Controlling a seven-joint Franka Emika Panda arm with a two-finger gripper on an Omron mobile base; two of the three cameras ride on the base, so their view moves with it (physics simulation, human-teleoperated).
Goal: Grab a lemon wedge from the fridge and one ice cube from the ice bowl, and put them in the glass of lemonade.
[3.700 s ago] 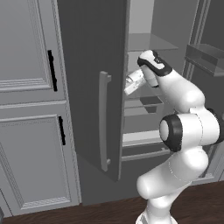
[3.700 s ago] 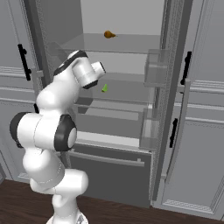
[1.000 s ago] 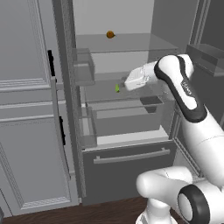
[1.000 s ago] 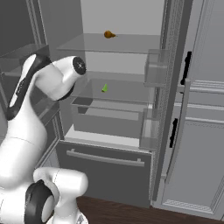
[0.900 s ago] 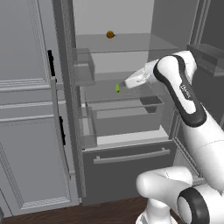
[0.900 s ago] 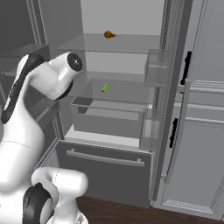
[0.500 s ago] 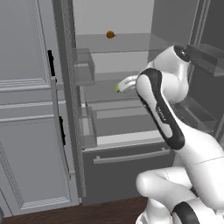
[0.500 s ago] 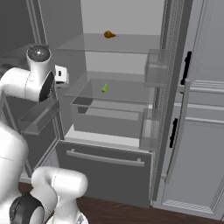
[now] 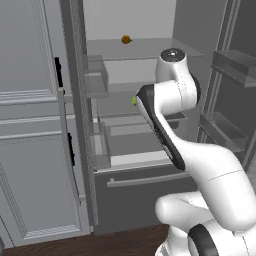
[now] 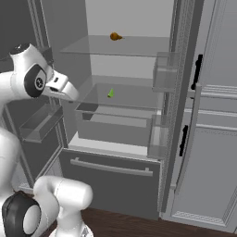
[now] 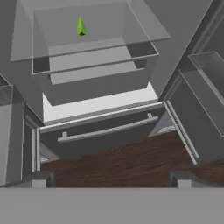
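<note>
Your claw (image 11: 109, 177) hangs spread wide and empty in front of the open fridge (image 10: 129, 139), well short of the shelves. The lemon wedge (image 11: 81, 26) sits small and greenish-yellow on the middle glass shelf (image 10: 134, 99). A small orange-brown pear-shaped fruit rests on the shelf above.

- Flat, even, rendered light is cast throughout; no glare is seen.
- Shadows are soft and faint.
- Edges are slightly blurred by low resolution.

Legible text, labels, brands, numbers, signs: none readable on any surface, door, shelf or drawer.
</note>
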